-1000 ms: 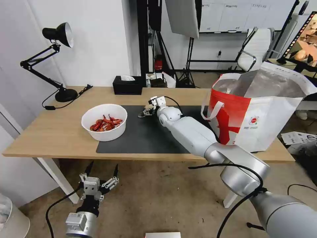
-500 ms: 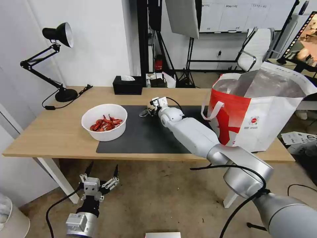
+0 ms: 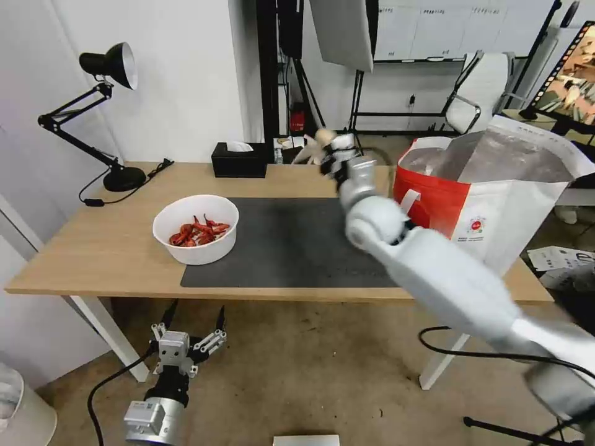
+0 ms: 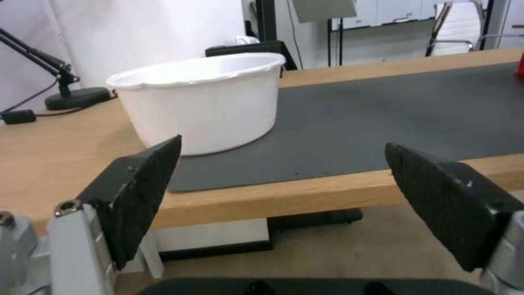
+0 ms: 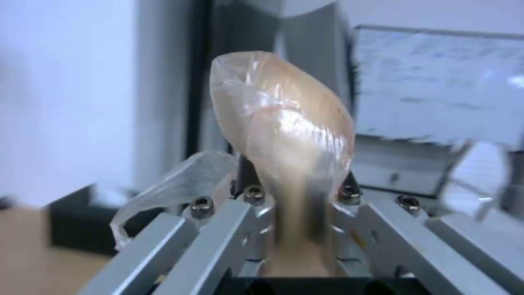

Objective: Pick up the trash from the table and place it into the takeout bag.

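While it sits pinched between the closed jaws of our right gripper (image 3: 331, 152), the beige lump (image 5: 289, 123) with its clear looped strap (image 5: 163, 192) is up in the air, above the far edge of the table (image 3: 93, 248) and just left of the takeout bag (image 3: 496, 204). The bag stands on the right end of the table, its foil-lined mouth open upward. We see the white bowl (image 3: 196, 228) of red shells resting on the left part of the dark mat (image 3: 291, 248), well apart from the lump. Our left gripper (image 3: 186, 344) hangs low in front of the table's near edge, below the bowl, its jaws spread wide. A black tissue box (image 3: 240, 160) and a desk lamp (image 3: 105, 111) stand along the far side.
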Controlling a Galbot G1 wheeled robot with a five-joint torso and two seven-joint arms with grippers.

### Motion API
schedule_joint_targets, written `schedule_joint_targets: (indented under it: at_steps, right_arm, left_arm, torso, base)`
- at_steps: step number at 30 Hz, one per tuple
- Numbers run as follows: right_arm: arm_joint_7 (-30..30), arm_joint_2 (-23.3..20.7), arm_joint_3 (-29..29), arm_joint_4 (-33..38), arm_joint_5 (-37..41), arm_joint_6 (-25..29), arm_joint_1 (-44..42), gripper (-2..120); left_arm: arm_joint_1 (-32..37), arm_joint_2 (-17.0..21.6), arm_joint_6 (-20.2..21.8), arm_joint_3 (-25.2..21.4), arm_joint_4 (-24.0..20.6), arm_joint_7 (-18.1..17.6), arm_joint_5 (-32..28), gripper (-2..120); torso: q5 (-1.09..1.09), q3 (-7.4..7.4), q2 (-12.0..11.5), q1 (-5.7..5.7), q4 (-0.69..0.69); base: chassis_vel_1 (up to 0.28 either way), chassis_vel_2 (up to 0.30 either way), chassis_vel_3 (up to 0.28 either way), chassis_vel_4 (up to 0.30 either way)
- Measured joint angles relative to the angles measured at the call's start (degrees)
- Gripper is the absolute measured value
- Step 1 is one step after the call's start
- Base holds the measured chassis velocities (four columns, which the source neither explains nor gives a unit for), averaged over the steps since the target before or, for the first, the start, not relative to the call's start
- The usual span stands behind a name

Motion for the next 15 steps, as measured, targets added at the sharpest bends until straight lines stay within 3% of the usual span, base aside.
schedule_joint_targets:
  at_steps: [1,4,7,15]
  right_arm:
    - [0.0,0.0,0.0,0.0,0.0,0.0,0.0,7]
    - [7.7,-5.9,3.1,3.8,1.5,-6.8,-1.3,7]
    - [11.1,-9.6,4.5,5.4,4.6,-9.8,-2.4,7]
    - [14.1,-15.0,6.6,8.9,12.4,-14.1,-5.6,7]
  left_arm:
    - [0.0,0.0,0.0,0.0,0.0,0.0,0.0,100]
    - [0.0,0.1,-0.1,0.1,-0.1,0.0,0.1,100]
    - [0.1,0.1,-0.1,0.3,-0.1,0.0,0.1,100]
    - [-0.2,-0.5,-0.1,1.1,0.0,0.1,0.7,100]
  torso:
    - [0.00,0.00,0.0,0.00,0.00]
    - [-0.01,0.00,0.0,0.00,-0.03]
    - [0.00,0.00,0.0,0.00,-0.02]
    - [-0.02,0.00,0.0,0.01,-0.01]
  base:
    - [0.000,0.000,0.000,0.000]
    - [0.000,0.000,0.000,0.000]
    - [0.000,0.000,0.000,0.000]
    - [0.000,0.000,0.000,0.000]
